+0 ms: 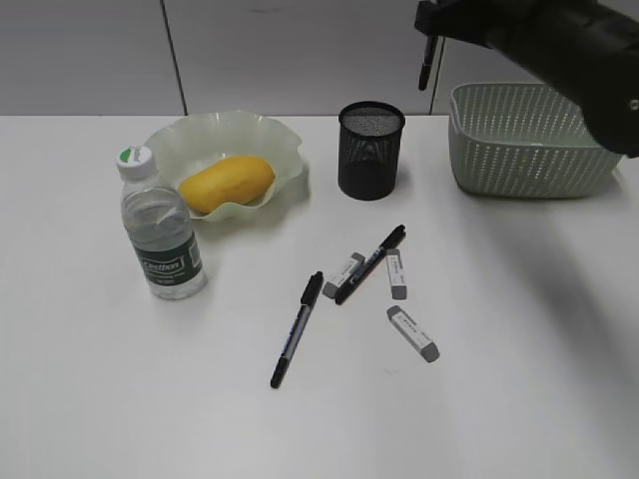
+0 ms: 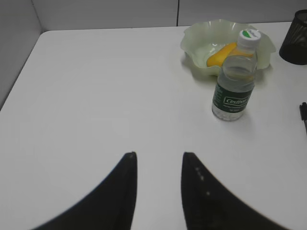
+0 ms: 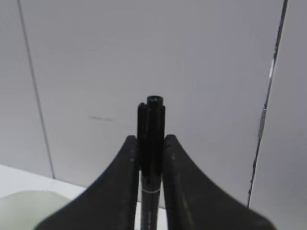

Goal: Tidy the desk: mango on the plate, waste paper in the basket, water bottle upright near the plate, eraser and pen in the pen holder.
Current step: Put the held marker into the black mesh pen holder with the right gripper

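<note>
Over the plain white desk (image 1: 519, 379) I have the right gripper (image 3: 151, 158) clamped on a black pen (image 1: 425, 65) above the black wire-mesh pen holder (image 1: 370, 150), so I should centre it plumb before release, left gripper (image 2: 158, 165) part-open, empty

The only wording that can be read is the white brand name "Cestbon" on the dark green label wrapped around the clear plastic water bottle (image 2: 233, 85) with the white-green cap, sharpest in the left wrist view and fainter in the exterior view (image 1: 162, 228).
</note>
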